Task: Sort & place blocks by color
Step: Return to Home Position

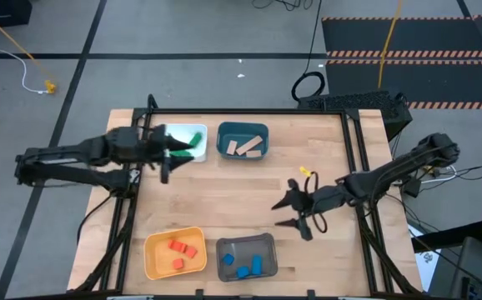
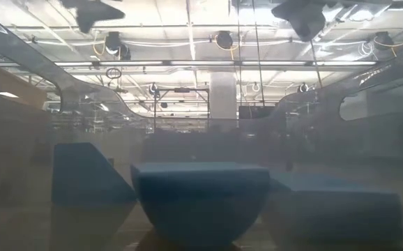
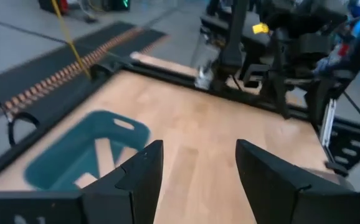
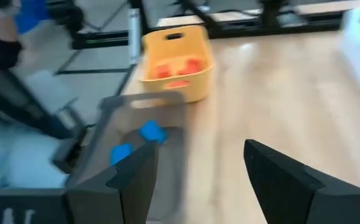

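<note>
Evidently sorting is finished: the blocks (image 1: 245, 268) lie by colour in four bins (image 1: 151, 258), so left gripper (image 1: 177, 157) and right gripper (image 1: 278, 214) hang half open, empty, above the worktop (image 1: 224, 192).

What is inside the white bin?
In the high view, green blocks show at the white bin's right side. The left gripper hangs over its left part, hiding whatever lies there.

The left pincer (image 3: 198, 149) hangs above the pale wooden counter (image 3: 223, 118), its 2 dark fingers (image 3: 139, 177) spread with nothing between them. Near them sits a teal bin (image 3: 49, 171) holding tan blocks (image 3: 104, 155). The right arm (image 3: 279, 43) shows across the counter.
</note>
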Motion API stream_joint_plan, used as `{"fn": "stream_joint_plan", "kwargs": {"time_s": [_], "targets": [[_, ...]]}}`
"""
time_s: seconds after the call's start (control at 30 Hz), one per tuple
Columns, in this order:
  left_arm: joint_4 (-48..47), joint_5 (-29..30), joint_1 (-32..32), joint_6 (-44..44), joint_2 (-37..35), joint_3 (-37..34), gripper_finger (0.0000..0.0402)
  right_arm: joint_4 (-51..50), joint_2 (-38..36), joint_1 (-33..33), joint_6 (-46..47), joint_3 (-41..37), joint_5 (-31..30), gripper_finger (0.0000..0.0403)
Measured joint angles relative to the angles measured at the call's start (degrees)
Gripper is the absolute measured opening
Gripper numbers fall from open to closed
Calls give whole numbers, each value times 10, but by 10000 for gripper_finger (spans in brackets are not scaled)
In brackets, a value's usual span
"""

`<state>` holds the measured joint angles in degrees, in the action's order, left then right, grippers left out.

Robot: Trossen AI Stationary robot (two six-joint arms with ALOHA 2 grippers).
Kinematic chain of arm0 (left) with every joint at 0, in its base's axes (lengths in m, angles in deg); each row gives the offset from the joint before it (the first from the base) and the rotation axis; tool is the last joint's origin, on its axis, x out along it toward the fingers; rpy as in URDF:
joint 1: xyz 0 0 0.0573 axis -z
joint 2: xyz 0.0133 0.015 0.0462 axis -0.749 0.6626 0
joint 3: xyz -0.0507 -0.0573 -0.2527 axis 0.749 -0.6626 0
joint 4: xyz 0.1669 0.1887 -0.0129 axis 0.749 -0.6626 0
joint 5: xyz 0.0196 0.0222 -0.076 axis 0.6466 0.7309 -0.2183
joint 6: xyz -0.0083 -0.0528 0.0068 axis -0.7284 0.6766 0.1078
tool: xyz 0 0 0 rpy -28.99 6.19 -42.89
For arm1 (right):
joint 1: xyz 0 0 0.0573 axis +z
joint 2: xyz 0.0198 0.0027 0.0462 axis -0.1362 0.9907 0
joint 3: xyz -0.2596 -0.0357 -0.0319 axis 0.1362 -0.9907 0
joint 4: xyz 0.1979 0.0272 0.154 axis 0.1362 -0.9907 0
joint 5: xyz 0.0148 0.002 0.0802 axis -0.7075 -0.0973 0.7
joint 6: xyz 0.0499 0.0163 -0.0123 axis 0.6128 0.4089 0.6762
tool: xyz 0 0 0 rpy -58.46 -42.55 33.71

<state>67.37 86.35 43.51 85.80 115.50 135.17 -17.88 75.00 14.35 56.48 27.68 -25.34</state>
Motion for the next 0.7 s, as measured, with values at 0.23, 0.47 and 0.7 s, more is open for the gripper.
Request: {"fn": "stream_joint_plan", "kwargs": {"time_s": [0.23, 0.47, 0.7], "targets": [[-72, 16, 0, 12, -102, 0, 200, -51, -46, -13, -30, 0, -48, 228], [-127, 59, 0, 19, -163, 0, 200, -74, -65, -24, -61, 0, -57, 228], [-152, 94, 0, 22, -182, -18, 200, -83, -65, -38, -68, -9, -57, 228]]}}
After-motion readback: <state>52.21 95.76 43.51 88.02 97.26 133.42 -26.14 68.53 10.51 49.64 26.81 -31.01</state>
